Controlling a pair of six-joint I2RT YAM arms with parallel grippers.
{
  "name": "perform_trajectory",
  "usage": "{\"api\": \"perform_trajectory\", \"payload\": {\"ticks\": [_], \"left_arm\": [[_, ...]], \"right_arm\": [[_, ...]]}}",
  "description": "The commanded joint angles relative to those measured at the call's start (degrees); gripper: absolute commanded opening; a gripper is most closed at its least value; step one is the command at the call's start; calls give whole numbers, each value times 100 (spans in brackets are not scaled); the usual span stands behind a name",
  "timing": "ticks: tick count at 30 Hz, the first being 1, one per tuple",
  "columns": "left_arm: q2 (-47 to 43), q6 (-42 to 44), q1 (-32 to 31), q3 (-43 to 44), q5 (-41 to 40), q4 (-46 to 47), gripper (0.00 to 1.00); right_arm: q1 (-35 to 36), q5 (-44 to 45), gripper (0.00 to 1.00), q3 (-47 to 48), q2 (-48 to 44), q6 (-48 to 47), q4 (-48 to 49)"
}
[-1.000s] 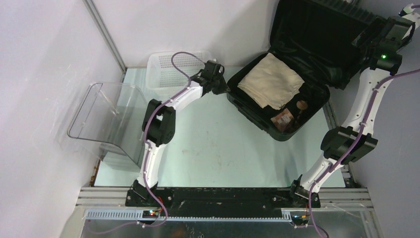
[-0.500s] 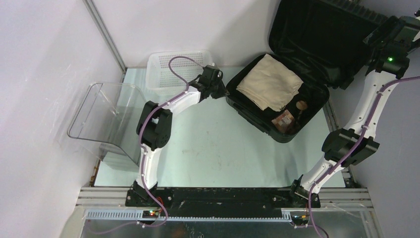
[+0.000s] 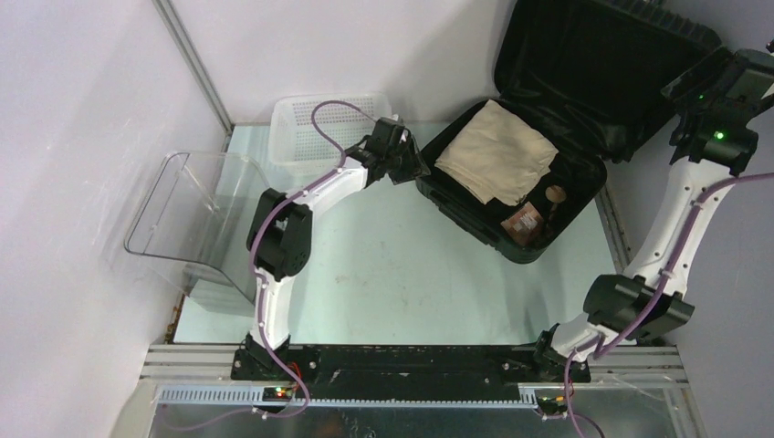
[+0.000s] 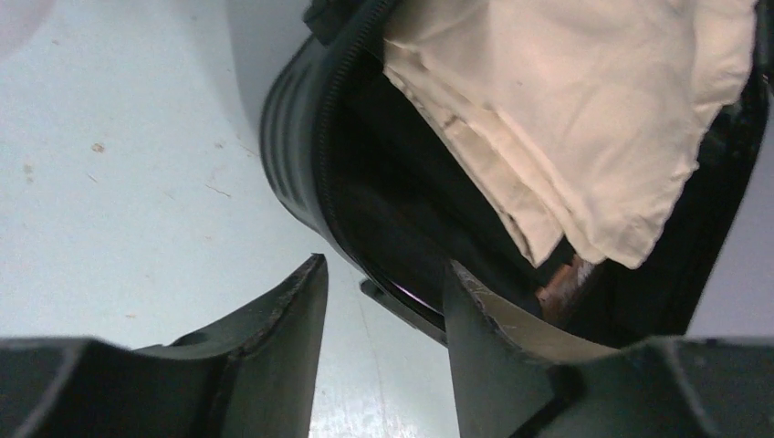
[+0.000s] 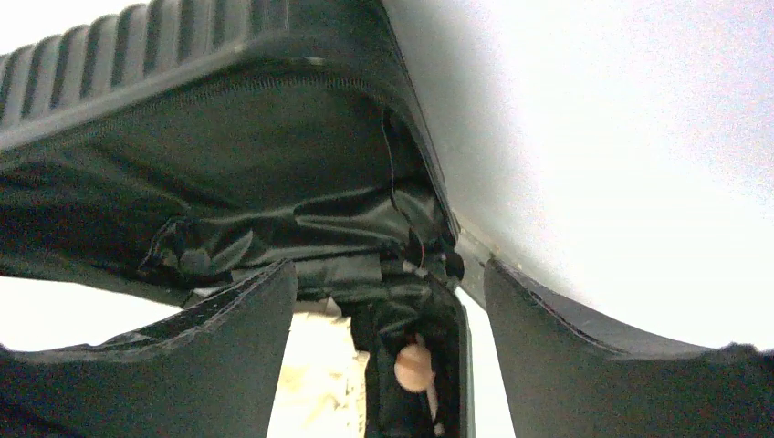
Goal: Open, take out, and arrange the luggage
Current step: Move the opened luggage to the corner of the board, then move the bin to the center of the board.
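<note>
Okay, I've got the luggage (image 3: 475,214) far right on the table (image 3: 392,274), lid (image 3: 593,55) standing up, long axis diagonal from far-centre to near-right. Beige cloth (image 3: 497,151) inside, white basket (image 3: 319,132) just left. Left claw (image 4: 385,265) gapes empty at its left corner; right claw (image 5: 388,266) spread wide beside the lid.

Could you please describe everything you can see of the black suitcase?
The luggage is a black hard-shell case with a ribbed shell and black fabric lining. It lies open, far right on the table, lid raised toward the wall. A folded cream cloth and small brown items lie inside. The open left gripper hovers by its left corner, the open right gripper by the lid; neither grips it.
</note>
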Motion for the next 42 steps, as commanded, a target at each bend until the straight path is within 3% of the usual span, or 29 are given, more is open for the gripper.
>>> {"api": "perform_trajectory", "payload": {"ticks": [1, 9, 13, 16, 18, 22, 29, 37, 42], "left_arm": [[-701, 229, -129, 187, 270, -182, 56], [-1585, 688, -161, 25, 108, -900, 72], [-2026, 1180, -161, -14, -206, -1467, 80], [-2339, 1591, -137, -117, -588, -1893, 96], [-2566, 1875, -127, -193, -985, -2197, 99], [-3081, 2266, 10, -582, -1604, -2536, 100], [-3517, 2624, 782, -1055, -996, -2524, 100], [-2460, 3466, 970, 7, -1122, -2536, 91], [-1343, 3976, 986, 977, -1204, -2498, 87]], "right_arm": [[36, -178, 76, -495, -580, 274, -297], [945, -506, 70, -1886, -1655, 357, -838], [1883, -453, 68, -2895, -2298, 339, -850], [2730, -294, 66, -3606, -2633, 337, -908], [3315, -106, 67, -3787, -2756, 312, -1148], [4132, 53, 70, -4025, -2879, 263, -1531], [4344, 23, 73, -4362, -2960, 261, -1425], [4237, -386, 74, -5000, -3183, 376, -377], [4208, -542, 76, -5164, -3207, 220, -109]]}}
